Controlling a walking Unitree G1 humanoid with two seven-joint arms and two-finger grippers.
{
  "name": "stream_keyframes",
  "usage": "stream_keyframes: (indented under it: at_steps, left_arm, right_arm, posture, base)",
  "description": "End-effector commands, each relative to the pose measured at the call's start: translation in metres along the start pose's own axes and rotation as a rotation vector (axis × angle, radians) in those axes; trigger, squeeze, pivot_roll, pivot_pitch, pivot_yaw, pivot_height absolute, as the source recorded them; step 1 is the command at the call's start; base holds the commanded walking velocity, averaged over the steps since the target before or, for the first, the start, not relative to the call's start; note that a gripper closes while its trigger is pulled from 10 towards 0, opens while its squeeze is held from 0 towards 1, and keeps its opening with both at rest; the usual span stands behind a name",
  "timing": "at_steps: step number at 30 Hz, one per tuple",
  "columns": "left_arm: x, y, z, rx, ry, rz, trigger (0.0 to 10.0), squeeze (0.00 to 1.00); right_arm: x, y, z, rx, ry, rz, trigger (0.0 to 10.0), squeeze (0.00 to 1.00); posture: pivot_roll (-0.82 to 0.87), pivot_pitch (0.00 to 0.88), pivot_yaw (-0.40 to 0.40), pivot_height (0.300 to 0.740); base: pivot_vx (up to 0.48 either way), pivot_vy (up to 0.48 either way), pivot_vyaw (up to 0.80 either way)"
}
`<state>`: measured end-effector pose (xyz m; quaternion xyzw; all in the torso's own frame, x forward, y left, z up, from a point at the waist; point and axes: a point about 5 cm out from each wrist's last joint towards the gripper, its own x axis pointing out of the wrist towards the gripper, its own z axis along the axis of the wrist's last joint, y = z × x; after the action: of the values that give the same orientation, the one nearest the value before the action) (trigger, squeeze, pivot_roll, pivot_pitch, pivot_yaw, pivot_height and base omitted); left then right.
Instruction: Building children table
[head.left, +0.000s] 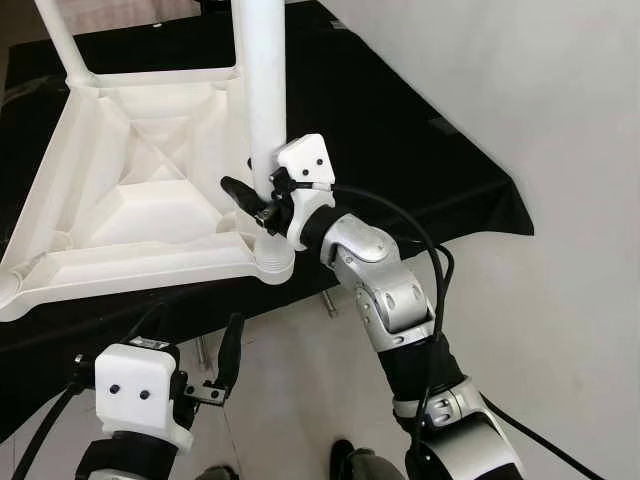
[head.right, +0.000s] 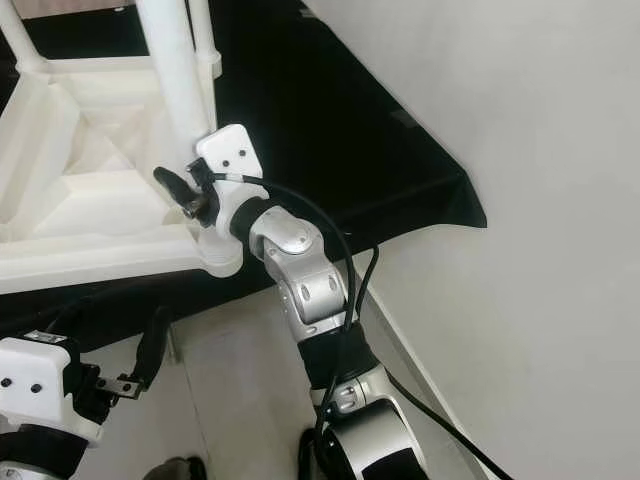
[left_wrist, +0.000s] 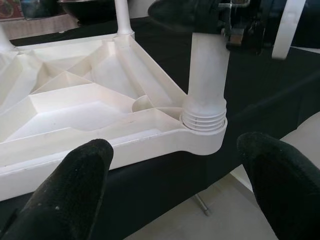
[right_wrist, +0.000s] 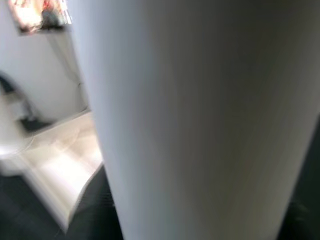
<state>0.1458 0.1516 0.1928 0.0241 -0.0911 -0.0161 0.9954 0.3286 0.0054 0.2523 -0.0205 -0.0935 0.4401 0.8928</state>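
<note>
A white plastic children's table top (head.left: 150, 190) lies upside down on a black-covered table (head.left: 400, 150). A white table leg (head.left: 262, 90) stands upright in the threaded socket (left_wrist: 202, 120) at the near right corner. My right gripper (head.left: 262, 195) is open around that table leg a little above the socket, and the table leg (right_wrist: 200, 120) looms large in the right wrist view. My left gripper (head.left: 200, 360) hangs open, low in front of the table edge, its fingers (left_wrist: 75, 190) spread apart and pointing toward the socket corner. It holds nothing.
Other white legs (head.left: 60, 40) (left_wrist: 122, 15) stand in the far corners of the top. A white wall (head.left: 560, 120) runs close along the right. The black cloth's corner (head.left: 510, 215) hangs over pale floor (head.left: 300, 400). A metal table leg (head.left: 330, 300) stands under the edge.
</note>
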Motion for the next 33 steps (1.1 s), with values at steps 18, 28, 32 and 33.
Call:
stream_keyframes:
  at_steps: [18, 28, 32, 33]
  left_arm:
    - [-0.009, 0.005, 0.004, 0.010, 0.026, 0.031, 10.0, 0.00]
    - [-0.013, 0.005, 0.005, 0.018, 0.042, 0.033, 10.0, 0.00]
    - [-0.013, 0.006, 0.006, 0.023, 0.042, 0.037, 10.0, 0.00]
    - [-0.013, 0.006, 0.006, 0.022, 0.042, 0.036, 10.0, 0.00]
  right_arm:
    - [0.002, -0.003, 0.013, -0.053, -0.028, 0.730, 10.0, 0.00]
    - [0.004, -0.017, 0.013, -0.090, 0.065, 0.794, 0.0, 0.00]
    - [0.002, -0.021, 0.005, -0.138, 0.138, 0.821, 0.0, 0.00]
    - [0.001, -0.024, 0.001, -0.153, 0.164, 0.816, 0.0, 0.00]
  posture:
    - [0.15, 0.275, -0.061, 0.740]
    - [0.17, 0.292, -0.056, 0.740]
    - [0.17, 0.298, -0.055, 0.740]
    - [0.17, 0.298, -0.054, 0.740]
  base:
    - [0.000, 0.000, 0.00]
    - [0.000, 0.000, 0.00]
    - [0.000, 0.000, 0.00]
    - [0.000, 0.000, 0.00]
